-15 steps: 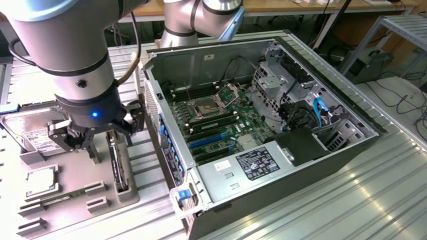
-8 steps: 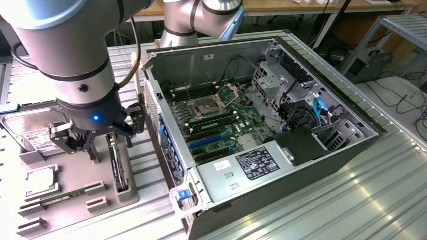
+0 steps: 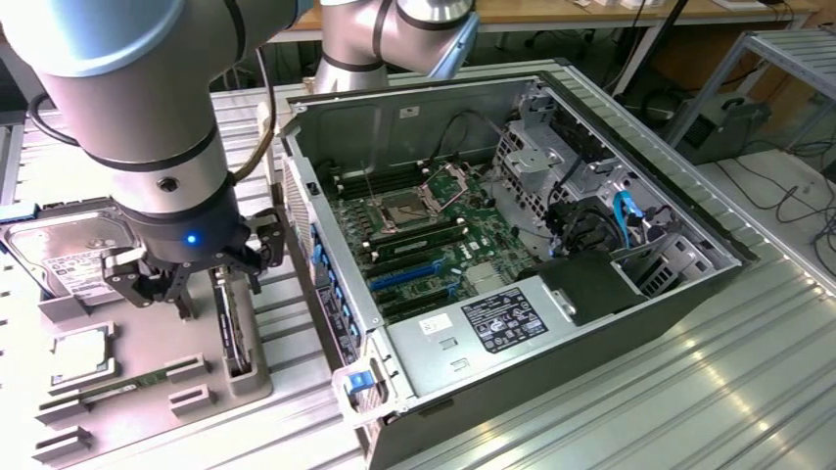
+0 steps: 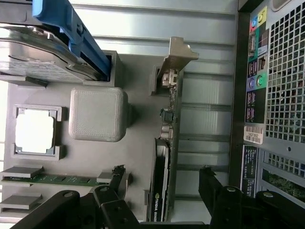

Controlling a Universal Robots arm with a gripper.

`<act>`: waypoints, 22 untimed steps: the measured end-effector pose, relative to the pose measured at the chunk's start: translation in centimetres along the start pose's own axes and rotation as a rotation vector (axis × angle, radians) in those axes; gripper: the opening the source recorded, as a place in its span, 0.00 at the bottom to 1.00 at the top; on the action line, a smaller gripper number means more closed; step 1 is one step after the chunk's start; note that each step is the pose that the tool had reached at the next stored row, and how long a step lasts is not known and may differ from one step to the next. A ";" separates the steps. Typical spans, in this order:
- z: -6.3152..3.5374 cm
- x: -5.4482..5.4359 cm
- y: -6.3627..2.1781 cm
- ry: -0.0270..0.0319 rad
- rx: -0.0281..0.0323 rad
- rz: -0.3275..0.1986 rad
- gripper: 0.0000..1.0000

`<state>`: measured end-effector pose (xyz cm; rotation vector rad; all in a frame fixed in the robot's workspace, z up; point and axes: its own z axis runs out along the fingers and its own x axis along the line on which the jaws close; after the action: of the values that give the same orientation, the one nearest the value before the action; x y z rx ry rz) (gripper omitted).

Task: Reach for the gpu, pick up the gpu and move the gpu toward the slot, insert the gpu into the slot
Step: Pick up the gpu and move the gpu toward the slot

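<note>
Metal bench (image 3: 731,392); wide-apart hand (image 4: 162,171) astride gpu (image 4: 167,119), NVIDIA lettering (image 4: 158,210) wrist-side

Your exterior view: bright, even daylight look, strongest toward exterior view's left. Glare streaks along ribbed table (image 3: 731,382). Grey tray (image 3: 242,389) under arm (image 3: 144,117) sits dimmer than table. Case (image 3: 432,108) interior well lit, pockets of deep shade among cables. Blue indicator light (image 3: 192,238) glows on wrist.

Your wrist view: processor (image 4: 34,133) blown out to white. Hard drive label (image 4: 33,67) washed by glare. Table slats very bright. gpu (image 4: 159,195) dark, faint sheen along shroud.
</note>
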<state>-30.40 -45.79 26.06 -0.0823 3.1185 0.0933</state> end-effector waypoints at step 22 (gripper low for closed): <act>4.37 0.1 -0.26 0.0001 0.0002 0.000 0.73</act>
<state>-30.39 -45.80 21.68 -0.0824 3.1186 0.0930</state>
